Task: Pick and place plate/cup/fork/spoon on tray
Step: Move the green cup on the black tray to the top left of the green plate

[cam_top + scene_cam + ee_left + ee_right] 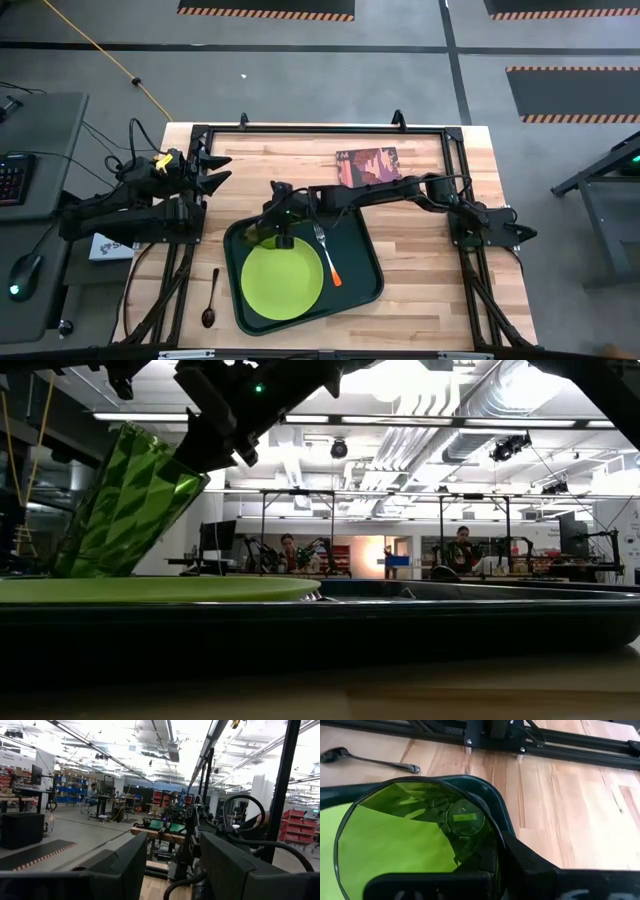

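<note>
The dark-green tray (pixel 360 290) lies on the table's near middle. On it lie the lime-green plate (pixel 282 280) and the orange-handled fork (pixel 328 255). The dark spoon (pixel 210 298) lies on the wood left of the tray and also shows in the right wrist view (pixel 370 760). My right gripper (pixel 268 226) reaches over the tray's far left corner and is shut on the translucent green cup (pixel 125 505). The cup tilts over the plate's edge (pixel 150 588). My left gripper (pixel 215 170) waits open at the table's left edge. My right gripper holds the cup by its rim (pixel 497 845). One finger (pixel 535 867) is outside the wall and the other (pixel 425 885) seems to be inside the mouth. The fingers come slanting down from above. The cup tilts, and the plate hides whether its base touches anything.
A reddish picture book (pixel 368 165) lies at the table's far middle. A black frame rail (pixel 320 130) runs round the table's edges. Bare wood lies right of the tray (pixel 430 280). People sit at benches in the room behind (pixel 288 550).
</note>
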You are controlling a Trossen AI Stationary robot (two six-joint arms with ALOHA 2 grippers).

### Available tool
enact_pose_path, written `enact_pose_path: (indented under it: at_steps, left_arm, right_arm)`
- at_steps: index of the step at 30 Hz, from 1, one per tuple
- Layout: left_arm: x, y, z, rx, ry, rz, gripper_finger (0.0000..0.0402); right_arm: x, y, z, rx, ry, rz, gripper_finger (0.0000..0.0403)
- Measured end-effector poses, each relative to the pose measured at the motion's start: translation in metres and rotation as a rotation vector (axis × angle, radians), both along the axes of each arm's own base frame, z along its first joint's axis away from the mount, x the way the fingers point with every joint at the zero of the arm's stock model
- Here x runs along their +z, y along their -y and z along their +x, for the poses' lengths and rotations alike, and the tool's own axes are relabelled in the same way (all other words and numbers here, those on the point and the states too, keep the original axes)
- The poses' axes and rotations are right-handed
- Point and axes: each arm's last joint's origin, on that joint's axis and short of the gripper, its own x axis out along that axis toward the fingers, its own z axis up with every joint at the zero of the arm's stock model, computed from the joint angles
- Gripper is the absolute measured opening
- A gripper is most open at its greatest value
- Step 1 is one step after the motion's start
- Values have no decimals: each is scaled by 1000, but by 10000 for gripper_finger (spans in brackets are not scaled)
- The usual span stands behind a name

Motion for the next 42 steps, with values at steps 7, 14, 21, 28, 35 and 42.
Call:
enact_pose_path:
  at_steps: [7,14,21,28,35,42]
  left_arm:
    - [0,0,0,0,0,0,172]
    - [0,0,0,0,-1,-1,172]
    - [-1,0,0,0,-7,-2,172]
    - [-1,0,0,-2,-6,-11,172]
    - [-1,0,0,-2,-6,-11,172]
    - [-1,0,0,-2,-6,-11,172]
  right_arm:
    - [1,0,1,-12,15,23,3]
    - [2,0,1,-11,22,22,5]
    - [1,0,1,-15,21,27,5]
    - [1,0,1,-15,21,27,15]
    - [2,0,2,-15,27,27,74]
    - [3,0,2,-14,36,29,99]
